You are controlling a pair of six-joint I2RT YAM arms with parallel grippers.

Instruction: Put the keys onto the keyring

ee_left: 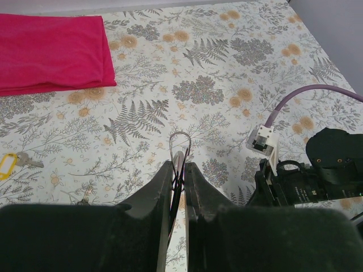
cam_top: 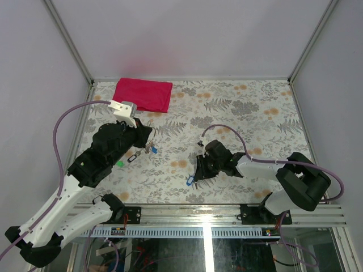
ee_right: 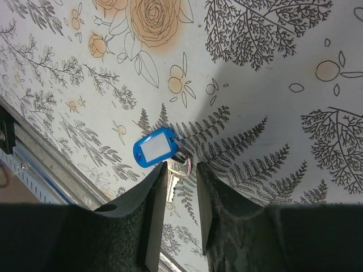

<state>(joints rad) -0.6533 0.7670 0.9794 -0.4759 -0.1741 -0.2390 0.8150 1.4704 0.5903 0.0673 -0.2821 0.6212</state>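
My left gripper [ee_left: 179,165] is shut on the keyring [ee_left: 180,133], a thin wire loop that sticks out past the fingertips above the floral cloth. In the top view the left gripper [cam_top: 148,136] sits left of centre, with a small metal cluster with a blue bit [cam_top: 151,149] just beside it. My right gripper [ee_right: 181,168] is low over the cloth near the front edge, open, straddling a silver key [ee_right: 180,169]. That key carries a blue plastic tag [ee_right: 155,147], which lies just beyond the fingertips. The top view shows the right gripper [cam_top: 195,174] with the blue tag [cam_top: 189,182] at its tip.
A folded red cloth [cam_top: 143,94] lies at the back left. A green tag [cam_top: 119,163] and a dark oval clip [cam_top: 131,158] lie by the left arm. A yellow tag with a key [ee_left: 7,165] lies left of the left gripper. The metal rail [ee_right: 34,164] runs along the front edge.
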